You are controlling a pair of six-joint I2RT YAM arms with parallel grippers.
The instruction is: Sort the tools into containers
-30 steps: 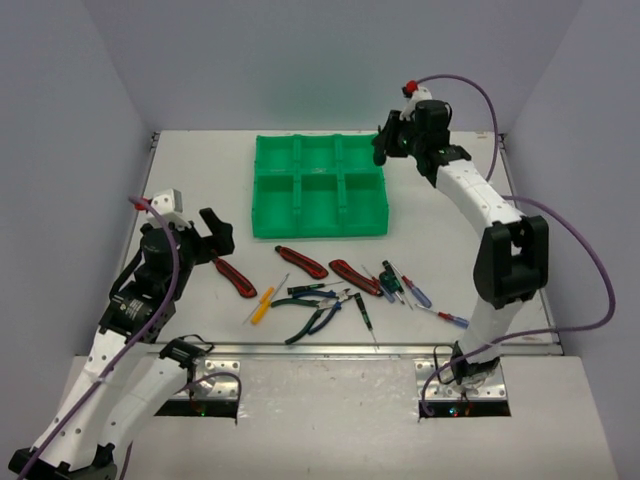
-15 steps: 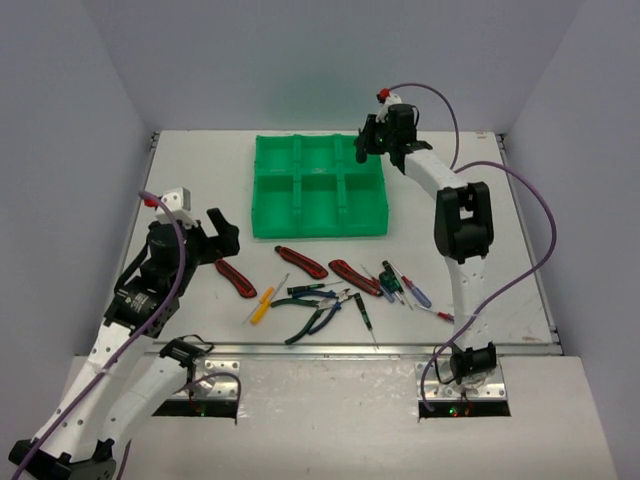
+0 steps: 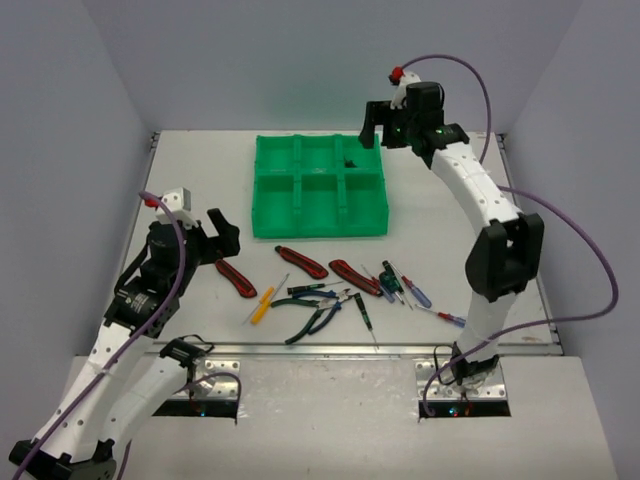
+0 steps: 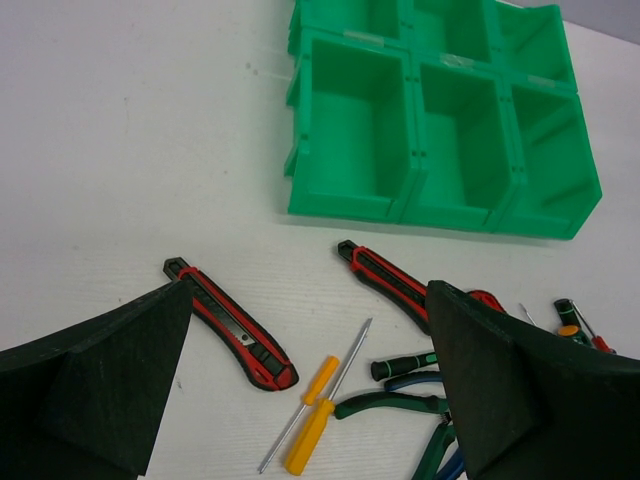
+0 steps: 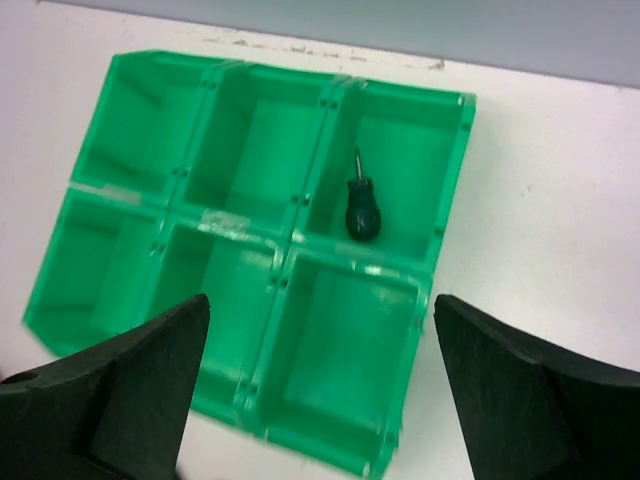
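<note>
The green six-compartment tray (image 3: pixel 318 222) stands at the table's middle back. A small dark screwdriver (image 5: pixel 361 212) lies loose in its far right compartment (image 3: pixel 352 160). My right gripper (image 3: pixel 375 125) hangs open above that corner, and in the right wrist view it (image 5: pixel 320 300) has nothing between its fingers. The other tools lie in front of the tray: three red-and-black knives (image 3: pixel 301 262), yellow-handled screwdrivers (image 4: pixel 312 430), green and blue pliers (image 3: pixel 310 320) and tiny screwdrivers (image 3: pixel 415 292). My left gripper (image 3: pixel 218 238) is open above the leftmost knife (image 4: pixel 232 325), not touching it.
The tray's (image 4: pixel 345 205) other five compartments show nothing inside. A blue-and-red-handled screwdriver (image 3: pixel 452 318) lies apart at the right, near the right arm's base. Bare table lies left and right of the tray.
My right gripper has opened over the tray's far right corner, and the dark screwdriver now lies in the far right compartment. The left gripper has edged towards the knives.
</note>
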